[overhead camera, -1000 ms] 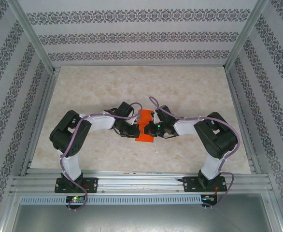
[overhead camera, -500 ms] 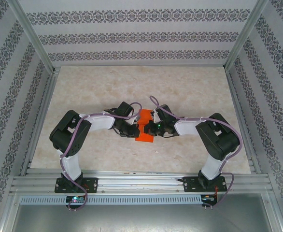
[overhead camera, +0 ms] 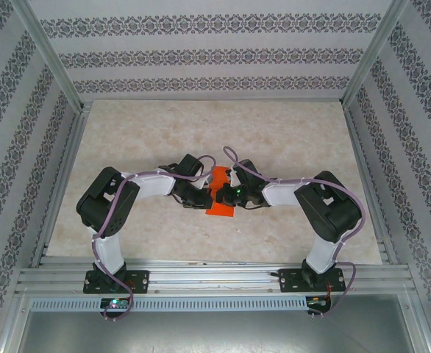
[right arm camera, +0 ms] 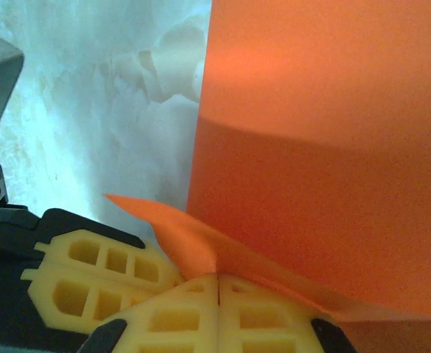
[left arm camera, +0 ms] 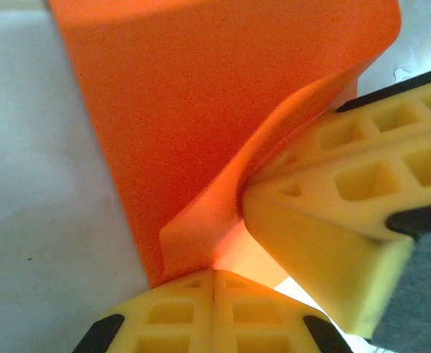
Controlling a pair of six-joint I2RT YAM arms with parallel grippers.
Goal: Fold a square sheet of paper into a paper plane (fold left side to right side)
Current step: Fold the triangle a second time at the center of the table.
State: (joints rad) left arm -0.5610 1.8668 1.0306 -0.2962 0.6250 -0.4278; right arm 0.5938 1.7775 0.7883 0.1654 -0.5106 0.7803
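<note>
From above, the orange sheet [overhead camera: 220,200] lies near the middle of the tabletop [overhead camera: 127,140], between the two arms. The left tool [overhead camera: 203,201] and right tool [overhead camera: 228,195] crowd in on it from either side. Compared with a second ago, the right tool has edged a little toward the left one, so less orange shows between them and the far part of the paper is more covered. The shift is small. From this height it is hard to say whether a flap is actually travelling across or the paper is only being bunched. In the left wrist view, the left tool [left arm camera: 213,285] has its yellow pads pressed together on the near edge of the orange sheet [left arm camera: 193,110]. A flap rises off the flat part and curls to the right, where the right tool's fingers [left arm camera: 333,213] meet it. In the right wrist view, the right tool [right arm camera: 219,298] is likewise closed tight on a lifted edge of the orange sheet [right arm camera: 326,147], with the pale tabletop [right arm camera: 90,110] behind and a finger of the left tool [right arm camera: 101,272] just beside. With both tools pinching and the flap raised but not laid over, I judge that the left-to-right fold is under way and not yet creased.
</note>
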